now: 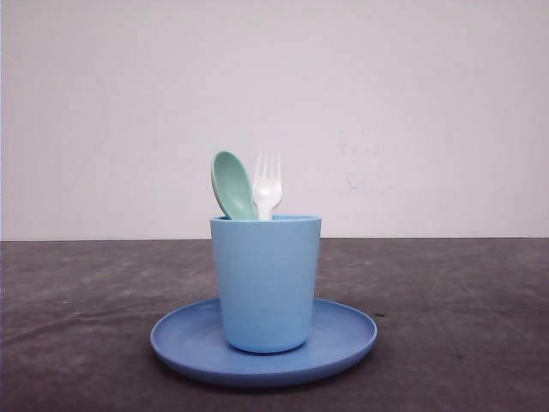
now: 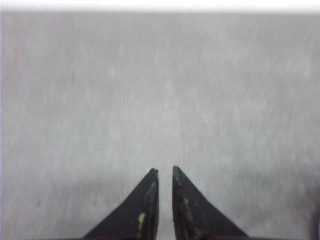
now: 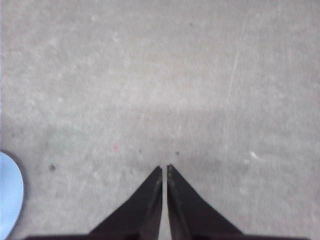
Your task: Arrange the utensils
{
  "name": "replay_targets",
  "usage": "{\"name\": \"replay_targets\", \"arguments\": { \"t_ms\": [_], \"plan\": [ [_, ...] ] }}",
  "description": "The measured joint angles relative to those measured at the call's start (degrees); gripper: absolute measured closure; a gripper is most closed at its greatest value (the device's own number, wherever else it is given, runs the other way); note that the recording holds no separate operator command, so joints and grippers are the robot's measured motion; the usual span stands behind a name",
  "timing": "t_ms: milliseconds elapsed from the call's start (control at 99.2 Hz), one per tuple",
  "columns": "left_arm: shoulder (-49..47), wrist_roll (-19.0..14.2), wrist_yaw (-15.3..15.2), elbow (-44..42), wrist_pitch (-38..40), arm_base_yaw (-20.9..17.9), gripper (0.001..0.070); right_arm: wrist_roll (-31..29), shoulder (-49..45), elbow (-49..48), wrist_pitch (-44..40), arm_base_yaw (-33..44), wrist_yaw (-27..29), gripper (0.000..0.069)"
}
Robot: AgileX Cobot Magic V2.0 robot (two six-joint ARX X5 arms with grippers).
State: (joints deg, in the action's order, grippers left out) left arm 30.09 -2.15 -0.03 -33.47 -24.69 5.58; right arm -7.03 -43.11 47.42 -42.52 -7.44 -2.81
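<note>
The small white plastic fork (image 1: pixel 267 184) and pale mint-green plastic spoon (image 1: pixel 232 184) stand side by side, heads up, in the light blue plastic cup (image 1: pixel 266 283) on the round blue plate (image 1: pixel 343 339) (I can read no label or writing anywhere). My left gripper (image 2: pixel 165 171) and right gripper (image 3: pixel 164 168) hang nearly closed, empty, over the bare grey counter (image 3: pixel 160 75).

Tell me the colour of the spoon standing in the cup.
Pale mint green; the spoon shows best in the front view.
</note>
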Motion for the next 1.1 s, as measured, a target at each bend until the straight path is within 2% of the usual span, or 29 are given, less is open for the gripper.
{"name": "replay_targets", "arguments": {
  "t_ms": [171, 363, 484, 666, 1099],
  "plan": [
    [-13.2, -0.85, -0.02, 15.72, 10.84, -2.03, 0.0685, 0.0, 0.0, 0.0, 1.73, 0.0, 0.0, 0.0677],
    [-25.46, -2.01, -0.07, 26.14, 13.09, -2.93, 0.0685, 0.0, 0.0, 0.0, 4.35, 0.0, 0.0, 0.0677],
    [-29.83, -2.14, -0.17, 28.41, 13.38, -2.95, 0.0685, 0.0, 0.0, 0.0, 5.42, 0.0, 0.0, 0.0677],
    [-29.86, -2.21, -0.68, 31.61, 17.38, -2.95, 0.0685, 0.0, 0.02, 0.0, 7.17, 0.0, 0.0, 0.0677],
    [-29.0, -3.21, -1.11, 31.65, 14.1, -3.32, 0.0685, 0.0, 0.02, 0.0, 10.25, 0.0, 0.0, 0.0677]
  ]
}}
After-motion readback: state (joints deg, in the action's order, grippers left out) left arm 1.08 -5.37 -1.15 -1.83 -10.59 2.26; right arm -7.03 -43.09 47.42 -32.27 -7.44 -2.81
